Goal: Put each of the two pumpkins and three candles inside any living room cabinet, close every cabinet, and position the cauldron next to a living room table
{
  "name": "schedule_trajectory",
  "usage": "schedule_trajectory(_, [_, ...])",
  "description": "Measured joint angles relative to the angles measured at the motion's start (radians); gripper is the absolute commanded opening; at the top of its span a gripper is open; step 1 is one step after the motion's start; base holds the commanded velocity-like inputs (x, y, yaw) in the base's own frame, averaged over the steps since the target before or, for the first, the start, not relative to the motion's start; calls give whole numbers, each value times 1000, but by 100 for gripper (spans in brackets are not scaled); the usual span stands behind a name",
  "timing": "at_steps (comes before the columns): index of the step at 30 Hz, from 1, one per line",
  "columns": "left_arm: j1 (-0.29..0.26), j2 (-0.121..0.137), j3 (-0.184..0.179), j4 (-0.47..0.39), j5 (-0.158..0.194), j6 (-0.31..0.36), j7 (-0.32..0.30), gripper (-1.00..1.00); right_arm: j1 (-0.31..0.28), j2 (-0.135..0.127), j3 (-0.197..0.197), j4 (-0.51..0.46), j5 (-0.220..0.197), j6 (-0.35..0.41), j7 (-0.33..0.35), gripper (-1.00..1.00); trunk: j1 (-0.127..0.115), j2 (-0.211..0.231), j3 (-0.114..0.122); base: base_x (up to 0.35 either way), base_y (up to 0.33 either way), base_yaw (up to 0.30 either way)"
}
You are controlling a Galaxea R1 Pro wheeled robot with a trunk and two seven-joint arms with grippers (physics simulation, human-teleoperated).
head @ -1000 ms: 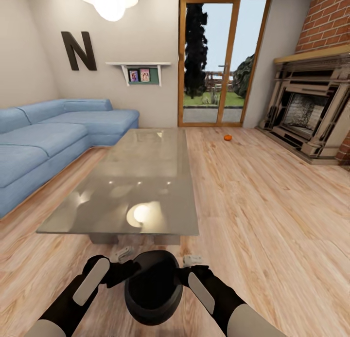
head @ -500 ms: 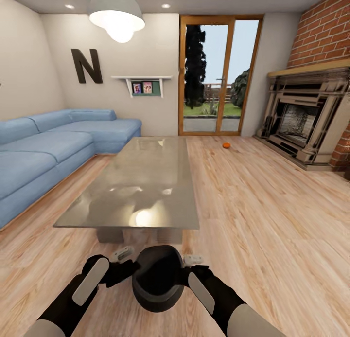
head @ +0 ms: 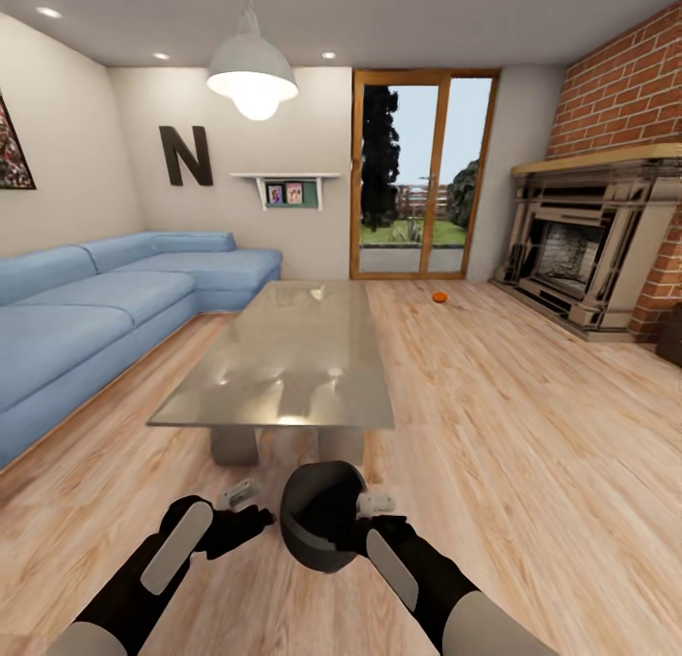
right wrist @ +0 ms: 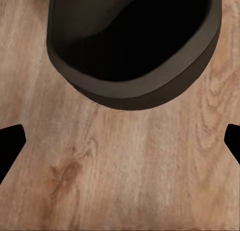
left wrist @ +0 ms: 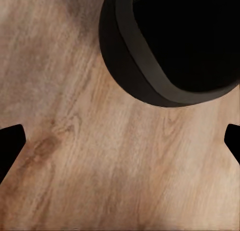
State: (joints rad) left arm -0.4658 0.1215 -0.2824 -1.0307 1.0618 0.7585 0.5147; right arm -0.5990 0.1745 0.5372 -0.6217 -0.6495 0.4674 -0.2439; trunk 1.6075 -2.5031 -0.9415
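The black cauldron (head: 320, 516) is tilted on the wood floor just in front of the table's near end, its mouth facing up and towards me. Its dark rim also appears as the cauldron (left wrist: 170, 46) and the cauldron (right wrist: 135, 51) in the wrist views. My left gripper (head: 248, 505) is open a little to its left, apart from it. My right gripper (head: 377, 503) is open at its right side, close to the rim. Nothing lies between either pair of fingers. The grey glossy table (head: 284, 353) stretches away ahead. One orange pumpkin (head: 439, 297) lies on the floor far ahead.
A blue corner sofa (head: 85, 315) runs along the left of the table. A fireplace (head: 578, 249) with a brick wall stands at the right, and a glass door (head: 421, 173) at the back. Open wood floor (head: 530, 429) lies to the table's right.
The camera has tilted up, showing more ceiling. The cauldron, earlier on the floor between both grippers, now looks smaller and farther off, with a gap between it and the left gripper.
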Motion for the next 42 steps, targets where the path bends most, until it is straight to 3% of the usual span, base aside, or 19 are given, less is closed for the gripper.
schedule_trajectory(11, [0, -7, -1, -3, 0, -1, 6, 100, 0, 0, 0, -2, 0, 0, 0, 100, -5, 3, 44, -214, 70, -40])
schedule_trajectory(29, [0, -7, -11, -20, 0, -3, 6, 100, 0, 0, -2, -1, 0, 1, 40, 100, -5, 3, 62, -8, -4, -238])
schedule_trajectory(42, [0, -8, -12, -18, -2, -4, 8, 100, 0, 0, -6, 0, -2, 15, 44, 100, -5, 3, 72, -155, -123, -267])
